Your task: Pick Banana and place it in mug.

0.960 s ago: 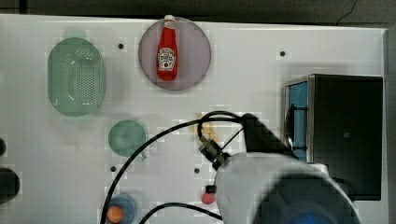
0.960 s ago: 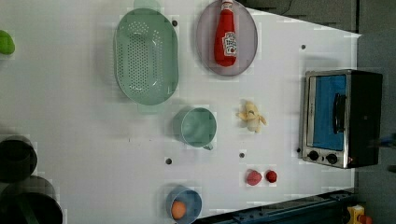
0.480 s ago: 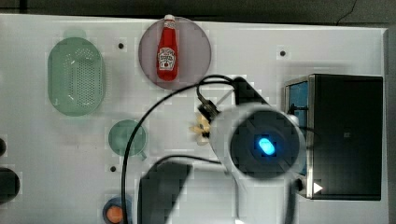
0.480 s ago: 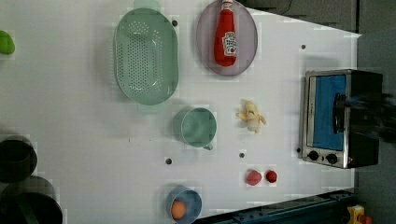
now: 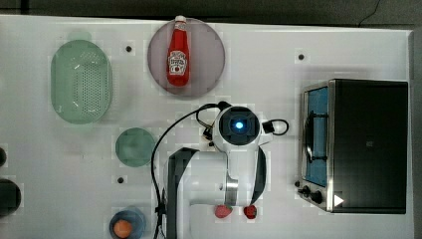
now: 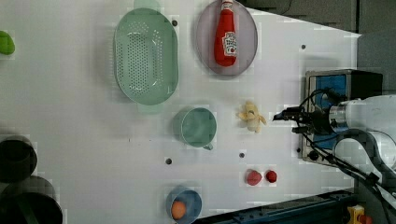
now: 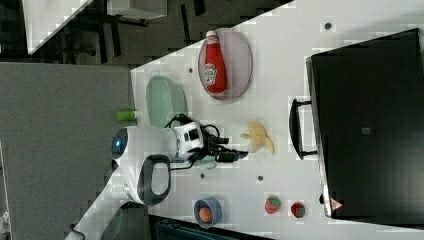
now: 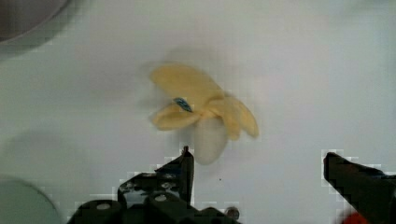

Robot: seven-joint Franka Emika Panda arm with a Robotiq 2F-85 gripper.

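Closing in: we watch the arm swing from the top view's lower right to sit right over the work spot, where half a second back it was a little short of it.
Gripper: our gripper (image 8: 257,161) hangs above the table (image 5: 308,45) with its jaws spread wide and nothing between them, as in the wrist view.
Banana: the banana (image 6: 251,116) lies on the bare table, peel flaps splayed, still where it lay a second ago; in the left view it sits between the mug (image 6: 198,127) and the toaster oven (image 6: 336,88).
Gap: in the right view we see the gripper (image 7: 235,156) just beside the banana (image 7: 259,136), not touching; in the wrist view one fingertip (image 8: 187,161) points near the pale fruit end (image 8: 209,140).
Mug: the mug (image 5: 135,147) stands upright and open-mouthed, apart from the banana, on the top view's left of the arm.
Meaning: we judge the approach nearly done, and the pick itself not yet begun.
Next: we reckon a descent and a squeeze across the fruit body.
Risk: we think those loose peel flaps could get pinched instead.
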